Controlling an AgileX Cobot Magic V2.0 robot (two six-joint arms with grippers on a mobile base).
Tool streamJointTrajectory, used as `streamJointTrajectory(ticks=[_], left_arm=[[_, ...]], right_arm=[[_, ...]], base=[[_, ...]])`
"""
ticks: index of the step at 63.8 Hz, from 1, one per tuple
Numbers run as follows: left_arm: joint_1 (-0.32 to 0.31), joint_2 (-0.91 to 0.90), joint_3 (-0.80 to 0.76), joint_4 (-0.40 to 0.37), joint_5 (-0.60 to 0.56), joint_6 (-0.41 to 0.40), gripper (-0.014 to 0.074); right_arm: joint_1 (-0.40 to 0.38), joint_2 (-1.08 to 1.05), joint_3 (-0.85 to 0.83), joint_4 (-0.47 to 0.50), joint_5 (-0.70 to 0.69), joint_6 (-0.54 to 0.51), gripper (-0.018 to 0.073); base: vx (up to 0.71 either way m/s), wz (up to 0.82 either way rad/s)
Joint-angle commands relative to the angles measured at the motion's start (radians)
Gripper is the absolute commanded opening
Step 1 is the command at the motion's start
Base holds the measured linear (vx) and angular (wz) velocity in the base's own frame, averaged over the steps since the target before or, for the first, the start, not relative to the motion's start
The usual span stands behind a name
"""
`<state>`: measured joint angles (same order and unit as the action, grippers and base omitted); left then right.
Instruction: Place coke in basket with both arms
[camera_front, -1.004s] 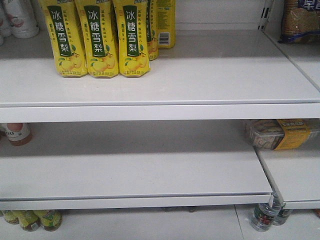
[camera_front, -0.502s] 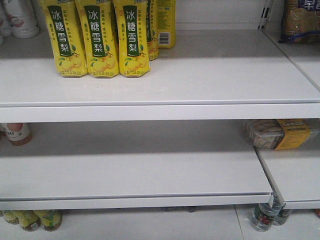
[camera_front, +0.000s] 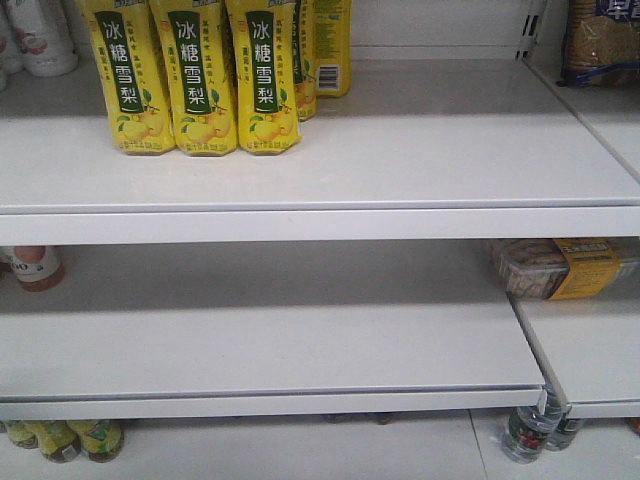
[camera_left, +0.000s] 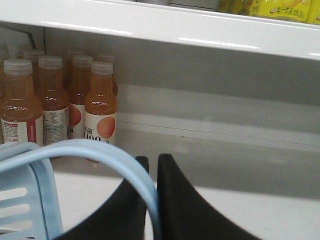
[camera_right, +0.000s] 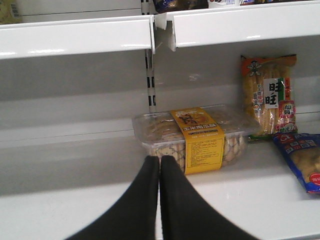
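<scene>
No coke shows in any view. The light blue basket (camera_left: 27, 205) sits at the lower left of the left wrist view, its slotted wall visible. Its flat band handle (camera_left: 95, 149) arches up and runs down between the black fingers of my left gripper (camera_left: 154, 167), which is shut on it. In the right wrist view my right gripper (camera_right: 159, 161) is shut with nothing between its fingers, pointing at a middle shelf. Neither arm appears in the front view.
Yellow pear-drink bottles (camera_front: 190, 80) stand on the upper shelf (camera_front: 400, 180). Orange drink bottles (camera_left: 100, 107) stand behind the basket. A clear snack box with a yellow label (camera_right: 197, 135), a snack bag (camera_right: 267, 92) and a blue packet (camera_right: 302, 160) lie ahead of the right gripper.
</scene>
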<state>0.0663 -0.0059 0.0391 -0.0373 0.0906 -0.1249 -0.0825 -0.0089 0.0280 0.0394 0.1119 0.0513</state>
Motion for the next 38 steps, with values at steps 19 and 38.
streamJointTrajectory(ticks=[19,38], left_arm=[[-0.002,-0.020,0.002,0.037,-0.152,0.048,-0.0006],[-0.002,-0.020,0.002,0.037,-0.152,0.048,-0.0006]], right_arm=[[-0.007,-0.018,0.015,-0.011,-0.077,-0.001,-0.0004],[-0.007,-0.018,0.015,-0.011,-0.077,-0.001,-0.0004]], base=[[0.00,0.00],[0.00,0.00]])
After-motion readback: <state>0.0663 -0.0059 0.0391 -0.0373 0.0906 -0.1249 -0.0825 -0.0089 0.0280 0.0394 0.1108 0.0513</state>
